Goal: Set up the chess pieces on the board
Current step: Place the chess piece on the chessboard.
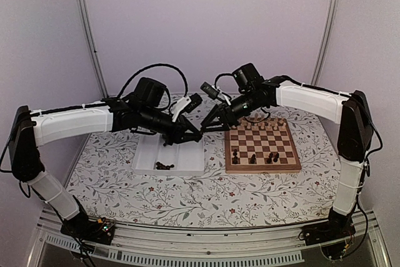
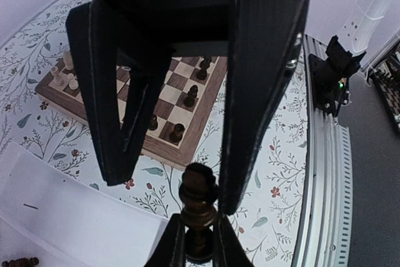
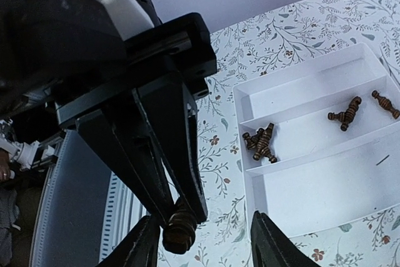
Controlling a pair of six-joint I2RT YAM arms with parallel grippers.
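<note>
Midway over the table, between the board toward its right edge and the white tray, the left gripper pinches one dark chess piece; the right gripper straddles it, fingers spread on either side.

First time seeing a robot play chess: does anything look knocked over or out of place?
Several dark chess pieces lie tipped on their sides in the white tray, not standing on the board. Another piece is pinched in the left claw.
</note>
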